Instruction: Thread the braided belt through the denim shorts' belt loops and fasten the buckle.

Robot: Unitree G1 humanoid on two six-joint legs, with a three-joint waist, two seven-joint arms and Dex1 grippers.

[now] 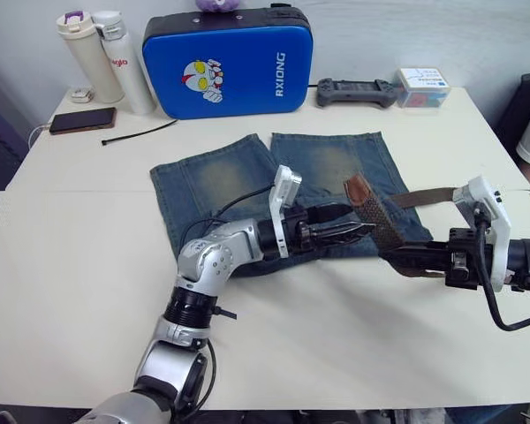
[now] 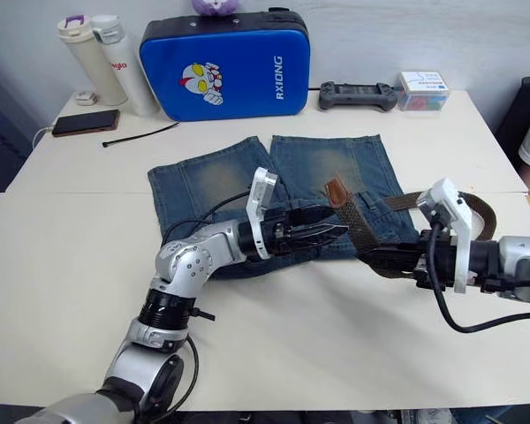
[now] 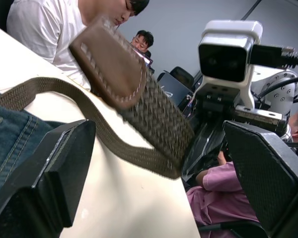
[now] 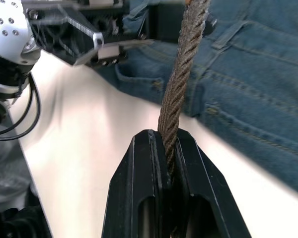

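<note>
Braided belt (image 1: 375,221) pinched upright in right fingers (image 4: 165,148), leather tip up; left fingers (image 3: 49,173) apart beside it.

Between the two claws stood the raised braided belt (image 1: 371,215) — pinched in the right gripper (image 1: 390,255), just ahead of the spread left gripper (image 1: 358,231). Jeans lay on the table (image 1: 336,336) below.
</note>
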